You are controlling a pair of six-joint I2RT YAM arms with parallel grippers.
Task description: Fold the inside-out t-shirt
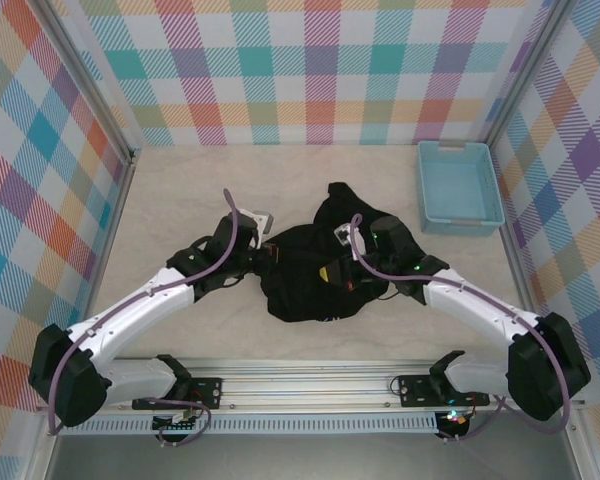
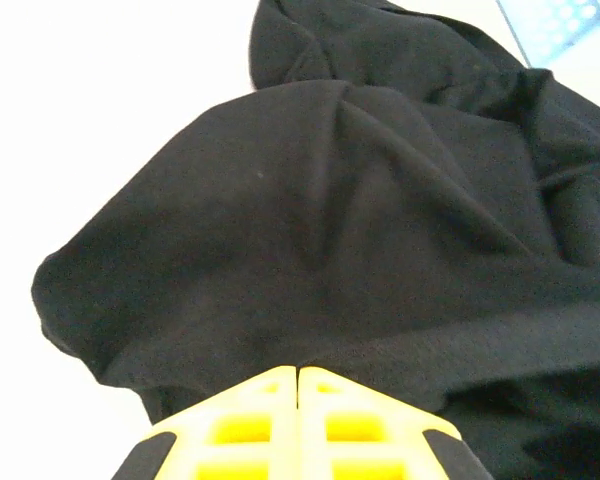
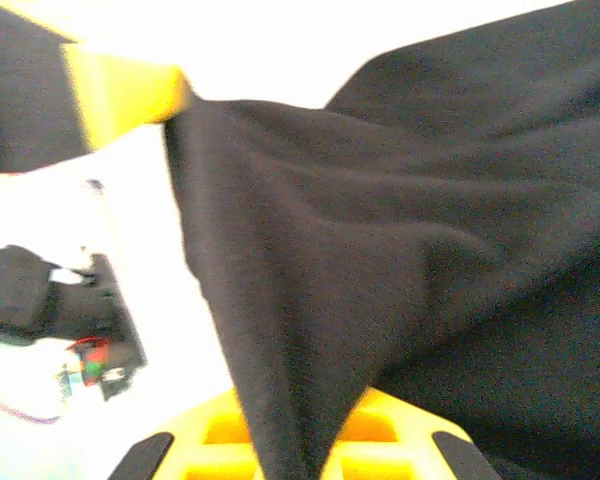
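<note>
Left gripper (image 2: 298, 370) clenched on the left edge of the inside-out t-shirt (image 1: 302, 285). Right gripper (image 3: 298, 405) clamped on a fold near its middle. Shirt lies bunched mid table (image 1: 180, 190), with bare surface all round. Light-blue basket (image 1: 458, 226) sits far right, well apart.

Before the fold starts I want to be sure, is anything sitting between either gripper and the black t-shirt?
Nothing visible does. The left gripper is shut against the t-shirt, and the right gripper is shut on a fold of it. The blue basket sits apart, far right.
</note>
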